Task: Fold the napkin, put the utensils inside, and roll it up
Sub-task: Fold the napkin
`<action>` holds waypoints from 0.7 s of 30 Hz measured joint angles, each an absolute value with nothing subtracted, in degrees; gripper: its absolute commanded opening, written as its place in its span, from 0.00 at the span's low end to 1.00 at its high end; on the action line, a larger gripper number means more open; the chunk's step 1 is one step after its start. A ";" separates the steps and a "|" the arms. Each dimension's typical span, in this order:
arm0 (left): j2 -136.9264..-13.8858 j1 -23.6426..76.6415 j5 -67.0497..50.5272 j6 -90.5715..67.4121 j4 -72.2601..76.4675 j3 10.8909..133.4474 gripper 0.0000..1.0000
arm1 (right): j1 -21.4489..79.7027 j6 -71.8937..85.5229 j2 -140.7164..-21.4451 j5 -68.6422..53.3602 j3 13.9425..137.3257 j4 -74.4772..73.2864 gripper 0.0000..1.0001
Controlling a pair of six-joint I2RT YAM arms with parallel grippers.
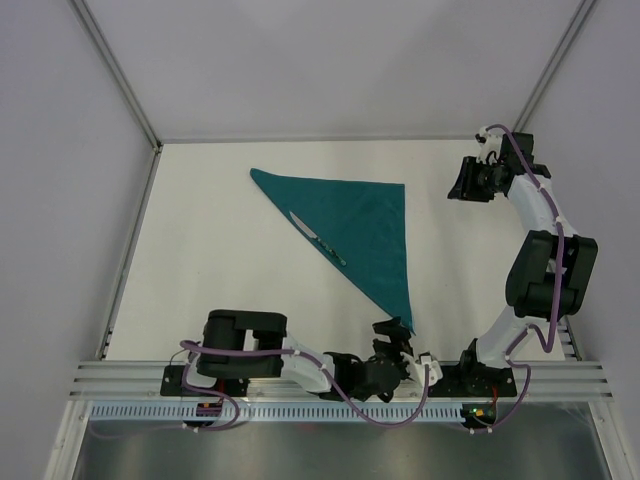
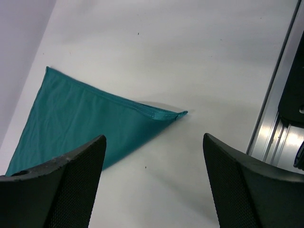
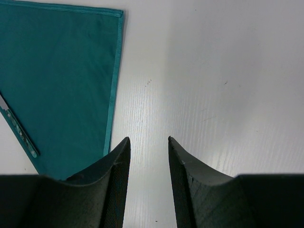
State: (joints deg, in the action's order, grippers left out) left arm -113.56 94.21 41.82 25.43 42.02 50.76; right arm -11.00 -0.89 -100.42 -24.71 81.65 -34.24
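The teal napkin [image 1: 360, 222] lies folded into a triangle mid-table. A slim silvery utensil [image 1: 318, 237] lies on it along its long left edge. It also shows at the left edge of the right wrist view [image 3: 19, 130]. My left gripper [image 1: 393, 330] is open and empty, hovering just beside the napkin's near corner [image 2: 180, 114], with its fingertips [image 2: 95, 147] apart from the cloth. My right gripper [image 1: 458, 185] is open with a narrow gap and empty. It hangs over bare table just right of the napkin's far right corner [image 3: 116, 13].
White table [image 1: 200, 260] bounded by grey walls at the back and sides. A metal rail [image 2: 273, 118] runs along the near edge by the arm bases. Bare tabletop lies to the left and right of the napkin.
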 measured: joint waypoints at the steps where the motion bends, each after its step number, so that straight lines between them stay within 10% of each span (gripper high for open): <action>1: -113.99 94.19 41.82 25.56 42.37 51.09 0.84 | -11.00 -0.89 -100.42 -24.73 81.58 -34.24 0.43; 21: -119.50 92.20 40.14 26.24 43.70 53.82 0.63 | -11.00 -0.84 -100.27 -25.23 81.01 -33.85 0.42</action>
State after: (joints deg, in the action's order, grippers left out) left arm -119.50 92.20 40.14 26.24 43.70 53.82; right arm -11.00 -0.84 -100.27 -25.23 81.01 -33.85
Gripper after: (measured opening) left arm 0.666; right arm 0.424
